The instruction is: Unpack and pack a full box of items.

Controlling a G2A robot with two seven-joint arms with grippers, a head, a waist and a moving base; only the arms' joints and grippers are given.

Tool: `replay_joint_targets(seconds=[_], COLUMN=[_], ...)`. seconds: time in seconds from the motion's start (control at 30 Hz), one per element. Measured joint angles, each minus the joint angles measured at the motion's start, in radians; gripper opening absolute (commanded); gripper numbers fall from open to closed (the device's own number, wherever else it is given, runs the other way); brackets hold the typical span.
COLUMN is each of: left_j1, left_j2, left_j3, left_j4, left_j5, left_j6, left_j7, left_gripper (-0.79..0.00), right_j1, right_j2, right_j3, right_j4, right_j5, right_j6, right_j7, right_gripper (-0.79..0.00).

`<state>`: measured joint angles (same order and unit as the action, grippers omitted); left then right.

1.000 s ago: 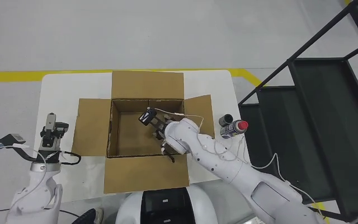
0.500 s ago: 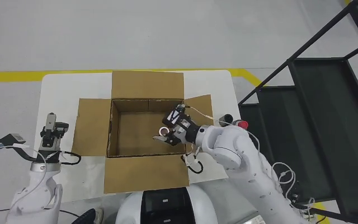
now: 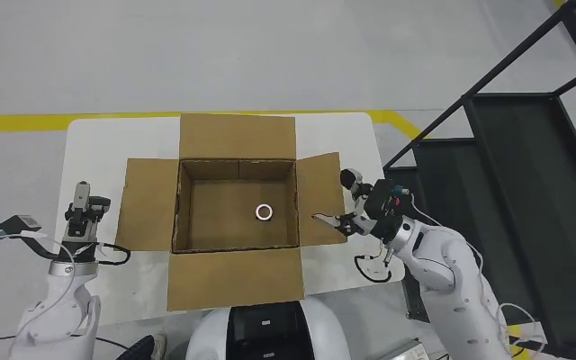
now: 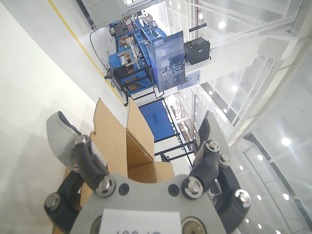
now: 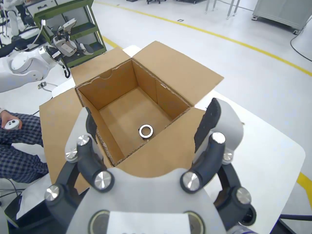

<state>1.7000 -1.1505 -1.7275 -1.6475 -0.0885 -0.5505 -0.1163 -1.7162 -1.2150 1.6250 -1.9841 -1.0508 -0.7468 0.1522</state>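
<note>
Now the right gripper (image 3: 331,195) hangs above the right flap of the open cardboard box (image 3: 238,135), near the right edge of the white surface (image 3: 108,139). Its fingers are spread wide and hold nothing. A second ago this arm was reaching deep into the box, which sits at the middle of the surface, and it has since drawn back out. A small white ring (image 3: 264,211) lies flat on the box floor, towards the right wall, touching nothing. The left gripper (image 3: 88,198) sits at the left edge of the surface, also wide and empty. The ring was probably either released or left behind, so either packing has begun or one item remains to unpack.
</note>
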Motion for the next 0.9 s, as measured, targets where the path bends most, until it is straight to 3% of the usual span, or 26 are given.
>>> replay_joint_targets(seconds=[0.2,0.77,0.9], left_j1=[0.000,0.000,0.000], left_j2=[0.000,0.000,0.000], left_j3=[0.000,0.000,0.000], left_j4=[0.000,0.000,0.000], left_j5=[0.000,0.000,0.000], left_j6=[0.000,0.000,0.000], left_j7=[0.000,0.000,0.000], left_gripper=[0.000,0.000,0.000], right_j1=[-0.048,-0.047,-0.048], right_j2=[0.002,0.002,0.006], right_j3=[0.054,0.053,0.102], right_j4=[0.053,0.053,0.086], right_j5=[-0.055,-0.053,-0.061], right_j6=[0.020,0.020,0.058], right_j7=[-0.148,-0.143,-0.170], right_gripper=[0.000,0.000,0.000])
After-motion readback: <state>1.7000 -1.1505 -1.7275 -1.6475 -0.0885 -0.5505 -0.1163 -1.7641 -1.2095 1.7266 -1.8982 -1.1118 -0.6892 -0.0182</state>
